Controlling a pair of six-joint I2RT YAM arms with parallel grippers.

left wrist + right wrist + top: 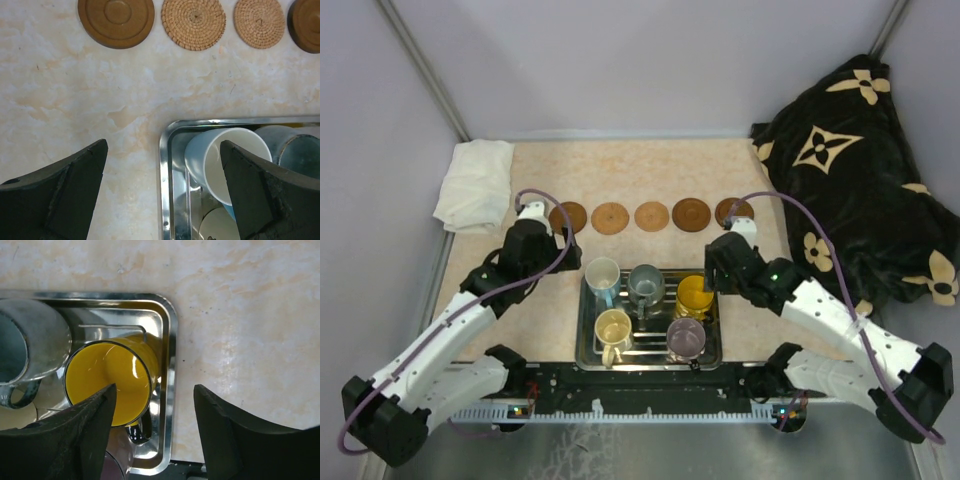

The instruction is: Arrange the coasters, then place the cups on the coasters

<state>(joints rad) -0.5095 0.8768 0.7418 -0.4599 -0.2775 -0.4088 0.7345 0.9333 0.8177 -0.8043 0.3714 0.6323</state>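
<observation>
Tray (166,190), marbled tbl (650,165), grey walls (640,60)

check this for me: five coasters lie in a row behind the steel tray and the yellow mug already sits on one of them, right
Not quite. The five coasters do lie in a row behind the steel tray, but the yellow mug stands inside the tray, at its far right corner, not on a coaster. The top external view shows it, and the right wrist view confirms it.
</observation>
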